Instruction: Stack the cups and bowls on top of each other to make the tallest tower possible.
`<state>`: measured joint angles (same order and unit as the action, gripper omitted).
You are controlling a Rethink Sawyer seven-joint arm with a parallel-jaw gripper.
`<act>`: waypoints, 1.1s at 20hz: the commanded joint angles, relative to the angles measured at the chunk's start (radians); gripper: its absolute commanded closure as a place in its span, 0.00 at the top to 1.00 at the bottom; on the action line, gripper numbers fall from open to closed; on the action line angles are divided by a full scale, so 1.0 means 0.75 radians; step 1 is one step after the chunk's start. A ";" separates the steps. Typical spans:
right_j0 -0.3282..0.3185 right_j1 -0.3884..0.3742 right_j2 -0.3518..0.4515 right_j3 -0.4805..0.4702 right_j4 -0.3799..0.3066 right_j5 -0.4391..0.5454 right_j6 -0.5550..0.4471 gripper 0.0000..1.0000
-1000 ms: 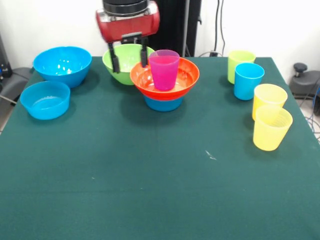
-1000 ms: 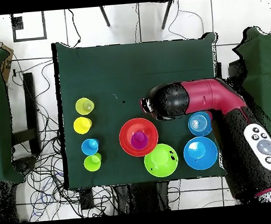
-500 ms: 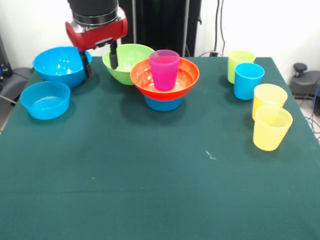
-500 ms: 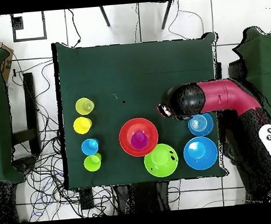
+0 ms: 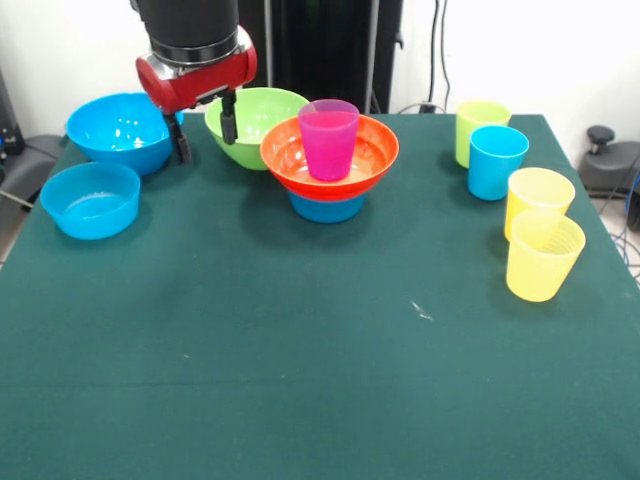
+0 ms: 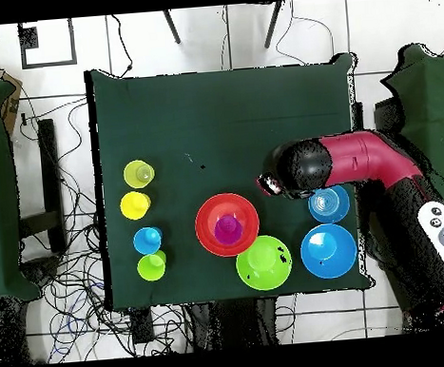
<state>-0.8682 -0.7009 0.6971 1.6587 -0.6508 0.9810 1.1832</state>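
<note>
The tower (image 5: 329,165) stands at the table's far middle: a small blue bowl, the wide orange bowl (image 5: 370,160) and the purple cup (image 5: 328,138) in it. It shows in the overhead view too (image 6: 227,225). My gripper (image 5: 205,127) is open and empty, hanging between the large blue bowl (image 5: 124,130) and the lime green bowl (image 5: 262,118). A smaller blue bowl (image 5: 91,199) sits at the left. The green cup (image 5: 478,125), blue cup (image 5: 496,161) and two yellow cups (image 5: 542,254) stand at the right.
The arm (image 6: 358,166) reaches over the table's right side in the overhead view, above the small blue bowl (image 6: 329,204). Cables lie on the floor round the table.
The gripper moved from over the green bowl and tower toward the large blue bowl, then shifted slightly back. The bowls and cups have not moved.
</note>
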 commanded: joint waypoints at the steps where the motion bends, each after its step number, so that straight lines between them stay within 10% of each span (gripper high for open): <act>1: 0.052 0.034 0.032 0.002 -0.130 0.154 -0.430 1.00; 22: -0.011 0.042 0.135 0.039 -0.157 0.420 -0.729 1.00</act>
<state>-0.8761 -0.6998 0.7693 1.6603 -0.6828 1.1954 1.0204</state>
